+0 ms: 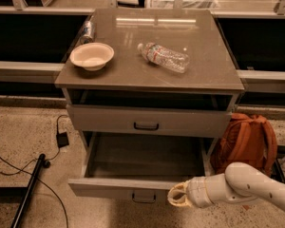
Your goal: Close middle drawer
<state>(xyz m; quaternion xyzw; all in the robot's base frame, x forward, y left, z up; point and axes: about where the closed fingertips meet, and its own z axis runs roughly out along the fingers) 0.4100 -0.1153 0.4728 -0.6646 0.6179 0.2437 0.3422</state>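
Note:
The middle drawer (104, 188) is pulled far out from the grey cabinet, and its grey tray inside (142, 156) holds nothing. Its small dark bar handle (143, 197) sits at the centre of the flat front. My gripper (178, 196) is at the front face of this drawer, just right of the handle, with its yellowish fingers closed together. The white arm reaches in from the lower right. The uppermost drawer (190, 122) above is nearly shut. The lowest drawer is hidden under the open one.
On the cabinet top (213, 77) lie a white bowl (91, 56), a plastic bottle on its side (164, 57) and a can (88, 31). An orange backpack (247, 144) leans at the cabinet's right. Cables with a plug (61, 139) and a black pole (31, 189) lie on the floor at the left.

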